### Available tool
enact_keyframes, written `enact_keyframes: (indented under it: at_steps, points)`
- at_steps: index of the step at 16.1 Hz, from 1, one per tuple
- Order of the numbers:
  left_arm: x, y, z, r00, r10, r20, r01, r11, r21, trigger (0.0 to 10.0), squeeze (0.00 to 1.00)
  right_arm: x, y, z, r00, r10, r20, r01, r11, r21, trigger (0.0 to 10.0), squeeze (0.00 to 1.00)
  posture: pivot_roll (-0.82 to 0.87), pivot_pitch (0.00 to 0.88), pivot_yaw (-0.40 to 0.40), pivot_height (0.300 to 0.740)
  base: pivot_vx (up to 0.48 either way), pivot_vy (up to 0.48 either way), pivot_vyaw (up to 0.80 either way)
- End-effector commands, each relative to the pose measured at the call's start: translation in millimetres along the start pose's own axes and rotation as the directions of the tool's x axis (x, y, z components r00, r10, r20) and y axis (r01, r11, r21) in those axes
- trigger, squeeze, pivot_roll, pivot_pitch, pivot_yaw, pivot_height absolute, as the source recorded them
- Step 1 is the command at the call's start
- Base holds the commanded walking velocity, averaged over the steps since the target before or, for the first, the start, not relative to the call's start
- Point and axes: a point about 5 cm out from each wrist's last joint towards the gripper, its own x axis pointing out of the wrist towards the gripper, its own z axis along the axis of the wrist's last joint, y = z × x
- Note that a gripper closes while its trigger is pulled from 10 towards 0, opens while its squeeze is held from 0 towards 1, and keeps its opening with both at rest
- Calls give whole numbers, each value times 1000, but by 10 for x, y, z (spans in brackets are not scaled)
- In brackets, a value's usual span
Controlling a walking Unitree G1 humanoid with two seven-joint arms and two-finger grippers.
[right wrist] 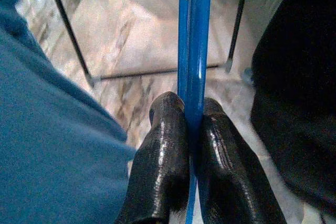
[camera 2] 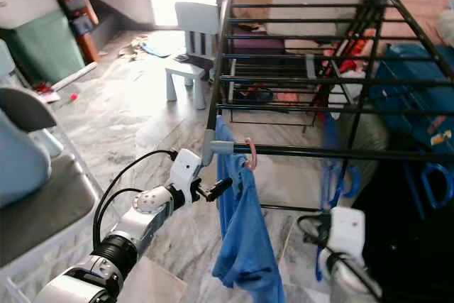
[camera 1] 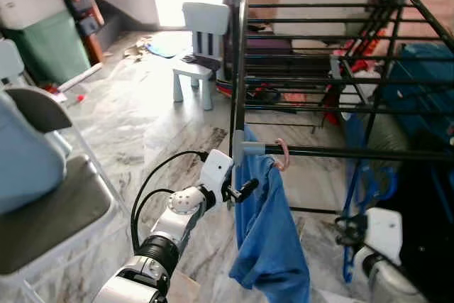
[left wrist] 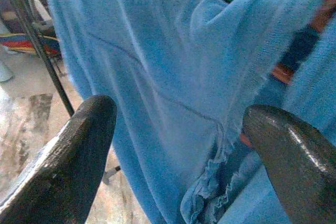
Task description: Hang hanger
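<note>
A blue garment [camera 1: 269, 239] hangs from a pink hanger hook [camera 1: 283, 154] on the front bar of a black drying rack [camera 1: 340, 152]. My left gripper [camera 1: 247, 189] is beside the garment's upper left edge. It is open, and in the left wrist view the cloth [left wrist: 157, 66] lies just beyond its fingers [left wrist: 79, 145]. Low on the right, under the rack's front bar, my right gripper [right wrist: 191, 106] is shut on the thin bar of a blue hanger [right wrist: 194, 35]. That blue hanger [camera 1: 352, 196] stands upright there.
A white child's chair [camera 1: 202, 40] stands on the marble floor beyond the rack's left corner. A grey folding chair [camera 1: 50, 204] is close on my left. A green bin [camera 1: 50, 44] sits far left. Blue boxes [camera 1: 425, 76] and clutter lie under the rack.
</note>
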Motion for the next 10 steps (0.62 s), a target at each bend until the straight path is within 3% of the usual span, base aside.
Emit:
enact_keyframes:
  at_steps: [1, 4, 7, 10]
  points:
    - [-28, 43, -17, 1000, 2, -16, -2, 1000, 12, 10000, 0, 1, 39, 186, 998, 26, 60, -28, 999, 18, 10000, 0, -31, 0, 5, 740, 0, 0, 0]
    - [-28, 35, -25, 1000, -3, -21, 3, 1000, 16, 10000, 0, 103, 20, 389, 998, 19, 58, -23, 998, 64, 10000, 0, -26, 0, 4, 740, 0, 0, 0]
    - [-42, 57, -24, 1000, 1, -24, -1, 1000, 22, 10000, 0, 246, 263, 581, 988, 154, 5, -153, 978, 141, 10000, 0, -5, 0, -7, 740, 0, 0, 0]
    - [-64, 82, -35, 1000, 11, -28, -10, 1000, 26, 10000, 0, 304, 428, 602, 979, 201, -41, -193, 970, 146, 10000, 0, 16, 0, -19, 740, 0, 0, 0]
